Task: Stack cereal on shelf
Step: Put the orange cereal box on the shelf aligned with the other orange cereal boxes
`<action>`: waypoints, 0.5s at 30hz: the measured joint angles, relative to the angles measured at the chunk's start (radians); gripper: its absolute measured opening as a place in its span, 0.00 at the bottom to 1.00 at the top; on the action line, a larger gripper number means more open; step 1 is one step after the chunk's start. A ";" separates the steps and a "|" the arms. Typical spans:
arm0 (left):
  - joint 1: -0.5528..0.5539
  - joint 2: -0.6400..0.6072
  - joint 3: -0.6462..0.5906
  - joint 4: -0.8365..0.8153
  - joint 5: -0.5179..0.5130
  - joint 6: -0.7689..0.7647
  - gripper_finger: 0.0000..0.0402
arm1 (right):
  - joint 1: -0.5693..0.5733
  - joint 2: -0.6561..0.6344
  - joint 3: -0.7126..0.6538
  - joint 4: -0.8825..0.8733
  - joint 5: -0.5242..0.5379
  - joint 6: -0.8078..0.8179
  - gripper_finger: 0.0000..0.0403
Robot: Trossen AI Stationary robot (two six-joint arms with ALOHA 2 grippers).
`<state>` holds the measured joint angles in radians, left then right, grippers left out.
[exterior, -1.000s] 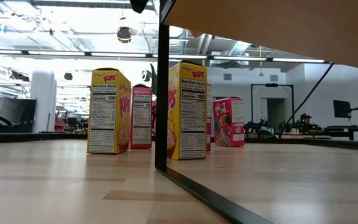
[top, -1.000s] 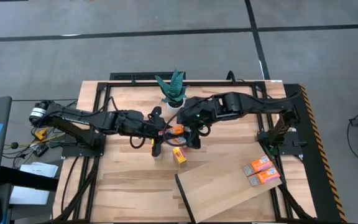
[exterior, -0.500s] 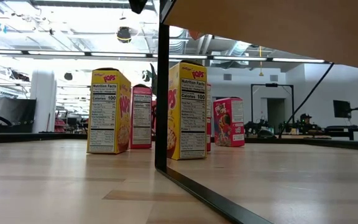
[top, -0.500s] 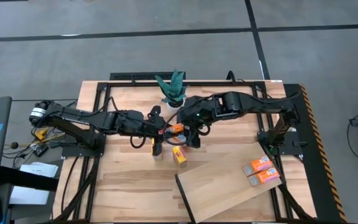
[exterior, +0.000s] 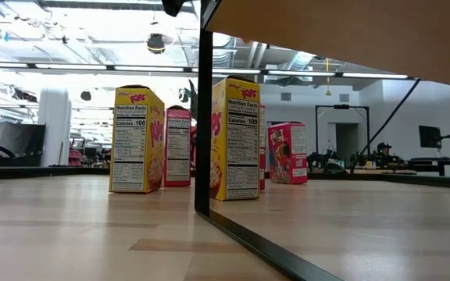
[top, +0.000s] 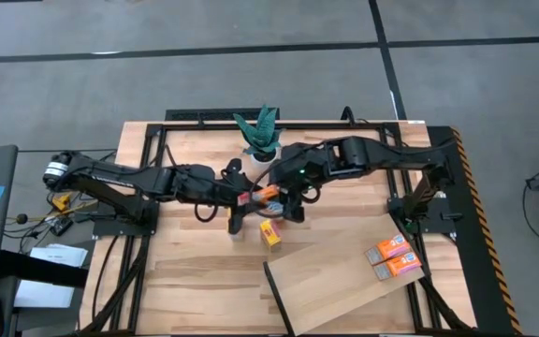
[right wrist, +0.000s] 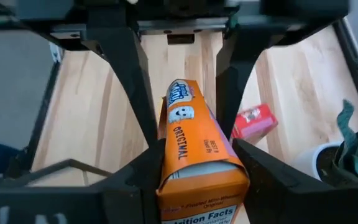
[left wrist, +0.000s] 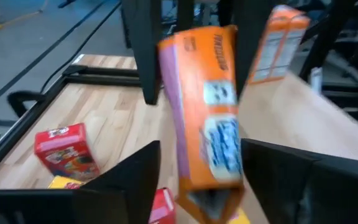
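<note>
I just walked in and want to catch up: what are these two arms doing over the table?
Both arms meet at mid-table, just in front of the potted plant. The right end effector grips an orange cereal box, and the left end effector straddles the same box, as if for a handover. Two orange boxes already stand on the pale shelf board; other boxes stand on the table.

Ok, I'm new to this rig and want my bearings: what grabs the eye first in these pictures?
Both arms meet at the table's middle around one orange cereal box, which the right gripper clamps in its jaws, with the left gripper close against it. In the high view's lower right, the pale shelf lies askew with two orange boxes upright on it.
</note>
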<state>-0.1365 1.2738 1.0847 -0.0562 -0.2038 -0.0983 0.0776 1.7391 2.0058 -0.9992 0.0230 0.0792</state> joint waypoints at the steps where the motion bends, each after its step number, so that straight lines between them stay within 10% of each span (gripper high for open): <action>1: 0.000 -0.012 0.000 -0.001 0.012 -0.004 0.57 | 0.000 -0.017 -0.001 -0.016 0.000 -0.001 0.47; 15: -0.001 -0.137 0.000 0.058 0.024 -0.009 0.65 | 0.063 -0.373 0.001 -0.184 0.039 0.056 0.49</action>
<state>-0.1375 1.1364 1.0848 0.0016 -0.1802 -0.1070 0.1406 1.3664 2.0064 -1.1827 0.0618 0.1350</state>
